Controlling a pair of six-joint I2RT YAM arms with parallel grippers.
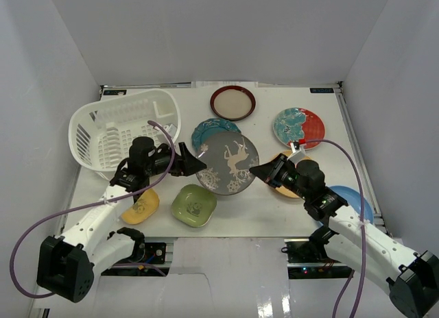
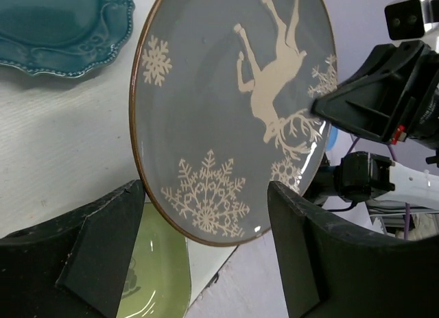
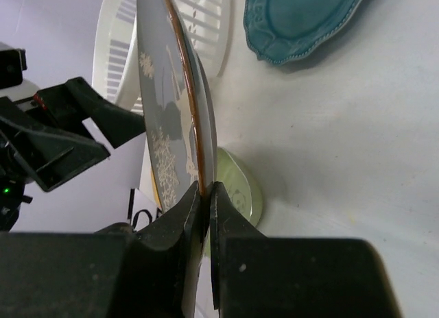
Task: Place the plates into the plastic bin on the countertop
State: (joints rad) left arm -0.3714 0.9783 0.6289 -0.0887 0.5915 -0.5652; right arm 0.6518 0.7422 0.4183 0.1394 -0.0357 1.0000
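A grey plate [image 1: 230,164] with a white reindeer and snowflakes hangs tilted above the middle of the countertop [image 1: 271,212]. My right gripper [image 1: 255,170] is shut on its right rim; the right wrist view shows the plate [image 3: 161,126] edge-on, pinched between the jaws [image 3: 206,191]. My left gripper [image 1: 199,164] stands open at the plate's left rim. In the left wrist view the plate's [image 2: 226,105] lower edge sits between the spread fingers [image 2: 204,194], with a gap on the left side. The white plastic bin [image 1: 82,136] stands at the back left.
On the countertop lie a red-rimmed cream plate [image 1: 232,102], a scalloped teal plate [image 1: 209,129], a teal-and-red plate [image 1: 298,126], a green plate [image 1: 194,205], a yellow plate [image 1: 140,207], a light blue plate [image 1: 357,201] and an orange one [image 1: 282,189] under my right arm.
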